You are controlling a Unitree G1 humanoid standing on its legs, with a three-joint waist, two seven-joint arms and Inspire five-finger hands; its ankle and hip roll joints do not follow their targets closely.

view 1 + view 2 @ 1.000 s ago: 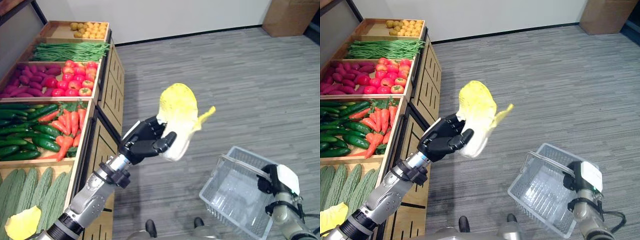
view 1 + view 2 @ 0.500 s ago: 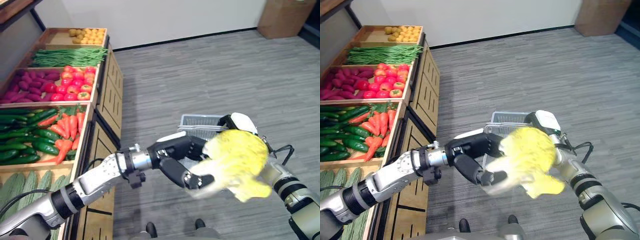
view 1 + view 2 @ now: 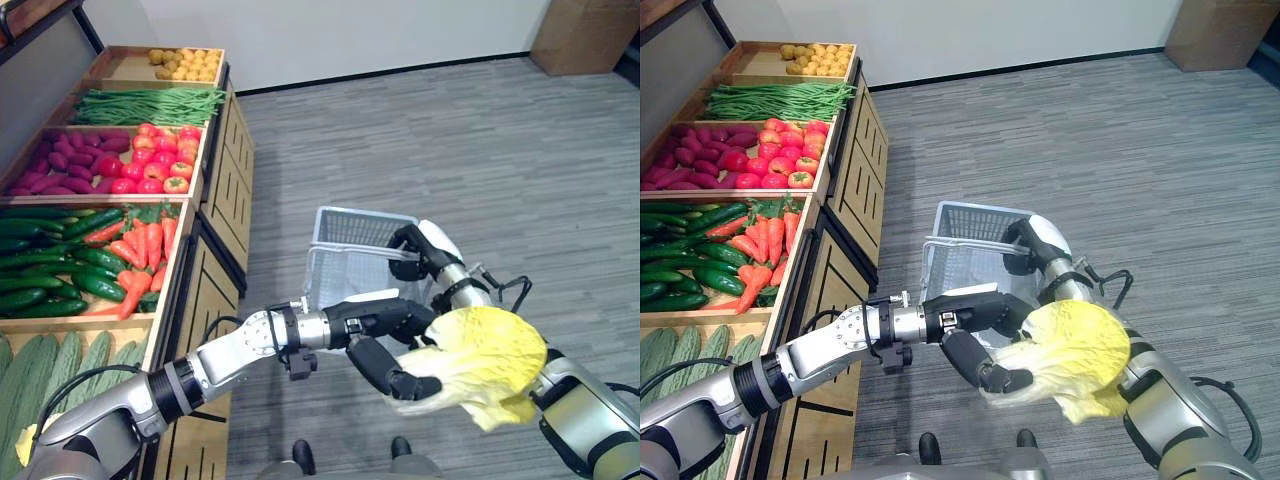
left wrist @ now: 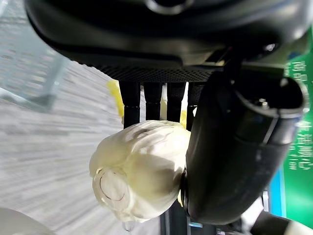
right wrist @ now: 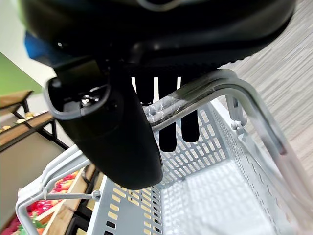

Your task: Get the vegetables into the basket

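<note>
Cabbage (image 3: 480, 360), pale yellow, lies roughly level in the left robot hand (image 3: 395, 345), fingers curled round its white stem end, leafy end pointing to the robot's right, just in front of the basket (image 3: 350, 262). Right robot hand (image 3: 420, 250) grips the basket's handle (image 5: 215, 95).

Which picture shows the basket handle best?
The right wrist view: the handle runs close under the right hand, whose fingers curl round it. Both eye views show the basket farther off, handle partly hidden by that hand.
</note>
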